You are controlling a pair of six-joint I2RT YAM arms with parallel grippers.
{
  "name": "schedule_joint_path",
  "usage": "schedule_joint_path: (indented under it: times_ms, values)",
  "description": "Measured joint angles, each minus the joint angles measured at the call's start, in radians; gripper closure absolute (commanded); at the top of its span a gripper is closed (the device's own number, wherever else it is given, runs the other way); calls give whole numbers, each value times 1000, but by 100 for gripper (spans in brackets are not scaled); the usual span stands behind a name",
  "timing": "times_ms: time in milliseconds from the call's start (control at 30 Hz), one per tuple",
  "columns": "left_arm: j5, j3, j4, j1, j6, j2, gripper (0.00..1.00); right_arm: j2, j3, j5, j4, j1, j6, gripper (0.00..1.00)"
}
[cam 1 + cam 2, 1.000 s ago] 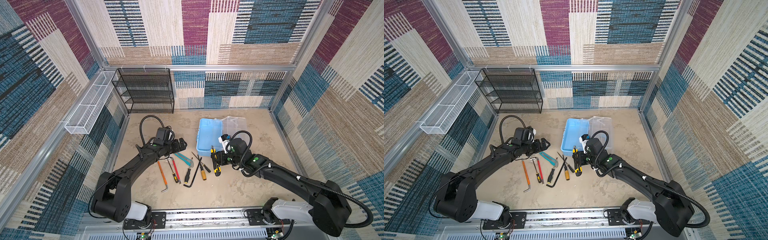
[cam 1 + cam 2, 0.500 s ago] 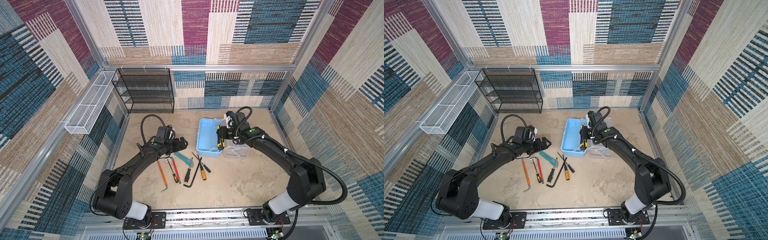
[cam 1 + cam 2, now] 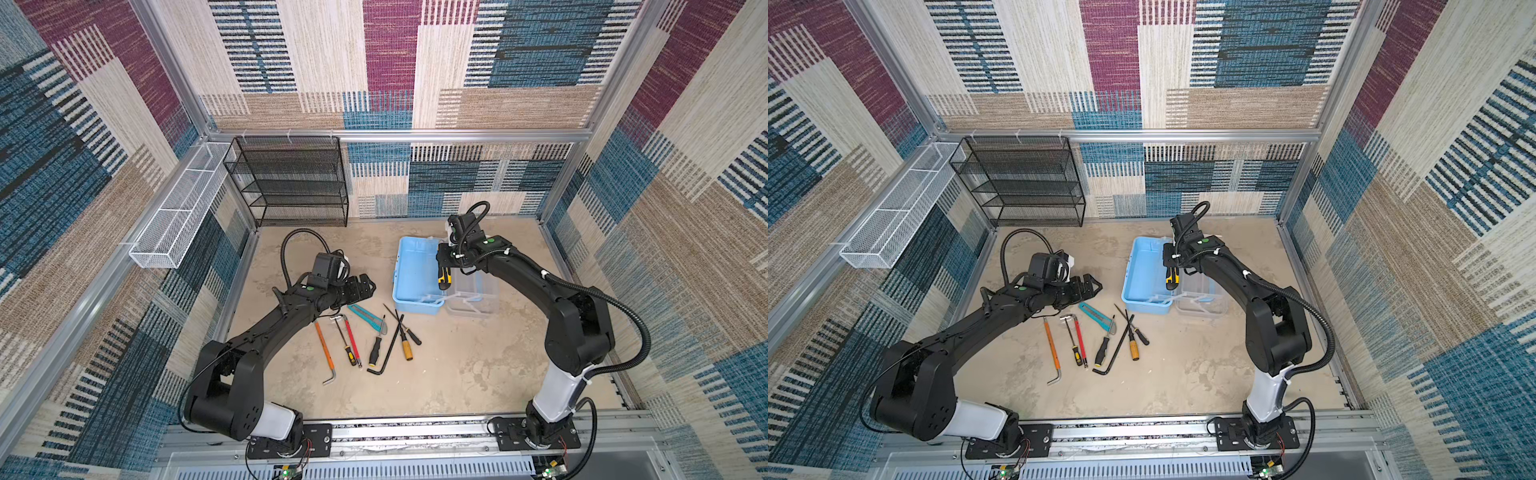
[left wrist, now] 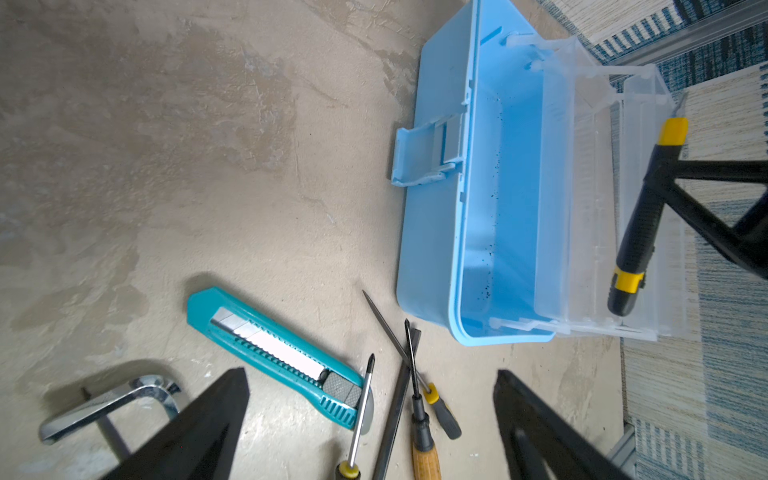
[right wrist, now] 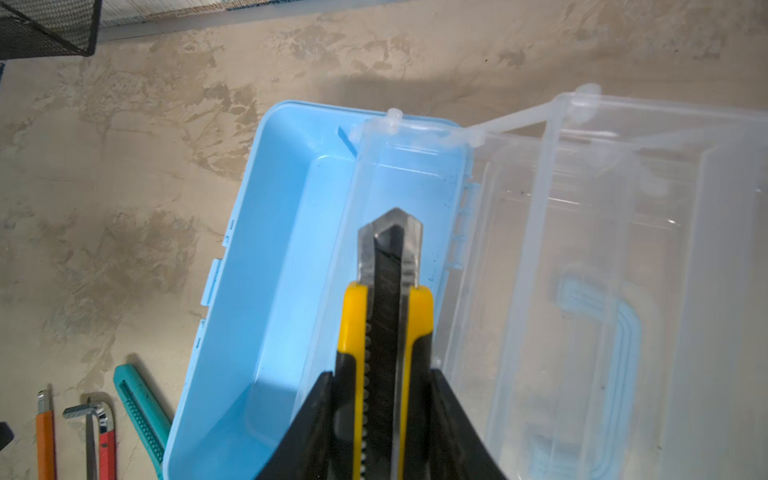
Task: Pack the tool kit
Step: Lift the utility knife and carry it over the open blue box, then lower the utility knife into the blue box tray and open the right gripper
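The right arm's fingers (image 5: 309,432) were clamped on the yellow-and-black utility knife (image 5: 386,332), gripping it nearer the blade end, so that the butt trailed toward the lower edge in both top views. The knife hung over the light blue box (image 3: 415,270), right of centre in those views, and more exactly over the clear tray (image 5: 409,166) along the box's right edge there, between the blue tub and the clear lid (image 5: 665,208) folded open on the desk (image 3: 457,374); whether knife and tray touched could not be told, though it looked to be just above; its long axis ran with that of box and tray, so the drop seemed to call only for a straight descent and a release, with no turn of the wrist; the risk, as I judge it, was the butt catching the tray's wall. The left arm's fingers (image 4: 208,424) stood wide apart and empty over the teal utility knife (image 4: 274,353), near the loose screwdrivers (image 3: 376,347) and hex keys (image 3: 325,351) left of the box; that arm was plainly the nearer to them.
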Motion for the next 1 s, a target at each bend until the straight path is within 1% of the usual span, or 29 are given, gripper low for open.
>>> schedule_joint_path:
  times_ms: [100, 200, 267, 367, 467, 500, 633, 767, 833, 1000]
  values:
    - [0, 1, -4, 0, 0, 3, 5, 14, 8, 11, -6, 0, -3, 73]
    - [-4, 3, -8, 0, 0, 3, 5, 21, 7, 35, -20, 0, -3, 68]
    - [-12, 4, -13, 0, 1, 0, 5, 23, 2, 39, -20, 0, -3, 61]
    - [-29, 4, -15, 0, 1, -5, 5, 23, -12, 42, -15, 2, -3, 55]
    - [-30, 6, -16, 0, 4, -5, 5, 12, -32, 29, 7, 0, -3, 43]
    - [-30, 8, -16, 0, 4, -4, 6, 3, -41, 22, 13, 0, -3, 41]
    - [-30, 17, -25, 0, 4, 7, 8, -31, -58, -2, 33, 0, -2, 36]
    - [-30, 18, -38, 0, 3, 9, 9, -71, -76, -28, 69, 0, -1, 33]
    - [-30, 18, -50, 0, 0, 10, 11, -103, -101, -42, 98, 0, 2, 28]
    - [-30, 24, -79, 0, -4, 41, 15, -178, -178, -52, 168, 0, 6, 22]
